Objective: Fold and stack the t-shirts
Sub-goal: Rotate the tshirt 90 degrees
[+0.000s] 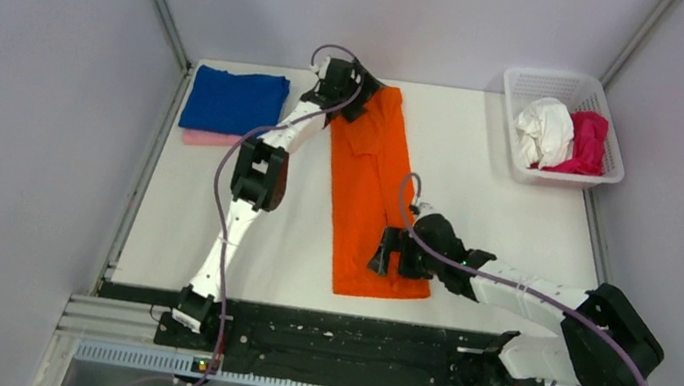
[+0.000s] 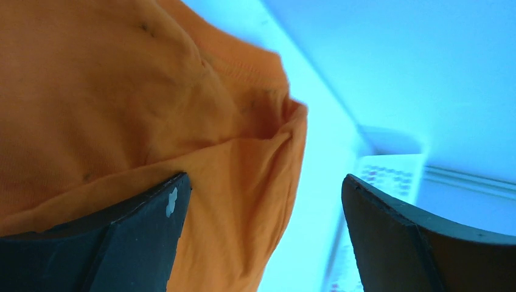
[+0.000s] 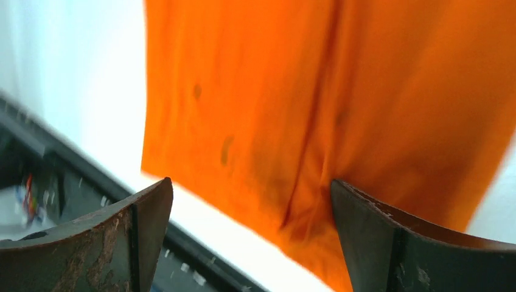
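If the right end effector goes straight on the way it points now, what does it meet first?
Most likely the orange t-shirt, close to its near edge; depth is unclear.

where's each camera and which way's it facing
top external: above and behind the robot, looking down at the table, left arm, right arm and the orange t-shirt.
left wrist: on the left arm, facing the shirt's far end past the open left gripper.
right wrist: on the right arm, facing the shirt's near end past the open right gripper.
shared: both wrist views show the orange t-shirt.
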Motion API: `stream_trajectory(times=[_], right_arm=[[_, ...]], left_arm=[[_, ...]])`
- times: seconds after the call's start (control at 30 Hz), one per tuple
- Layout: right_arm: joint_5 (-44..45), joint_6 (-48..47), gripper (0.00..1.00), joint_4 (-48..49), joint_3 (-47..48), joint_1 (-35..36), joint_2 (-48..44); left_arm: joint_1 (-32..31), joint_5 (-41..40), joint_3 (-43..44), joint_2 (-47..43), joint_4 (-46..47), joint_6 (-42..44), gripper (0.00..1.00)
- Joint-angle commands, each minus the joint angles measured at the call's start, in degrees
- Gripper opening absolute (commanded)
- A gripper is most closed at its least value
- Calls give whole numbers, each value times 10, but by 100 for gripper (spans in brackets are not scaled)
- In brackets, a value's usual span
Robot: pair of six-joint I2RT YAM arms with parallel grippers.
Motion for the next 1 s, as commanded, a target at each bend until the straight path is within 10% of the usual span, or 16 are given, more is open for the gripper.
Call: stream_trajectory(times=[0.0, 0.27, 0.53, 0.77, 0.97], right_arm=[[-110, -42, 99, -5, 6, 74, -3], [-157, -30, 99, 114, -6, 102, -22], [68, -32, 99, -12, 11, 99, -140], [111, 86, 95, -177, 2, 20, -200], [89, 109, 77, -234, -17, 0, -199]], left_arm=[[-12, 35, 70, 104, 110, -102, 99], [-20, 16, 30, 46, 128, -17, 99], [-33, 98, -63, -168, 50, 147, 99], [-92, 15, -438, -536, -68, 302, 99], [-151, -16, -847, -774, -4, 233, 99]])
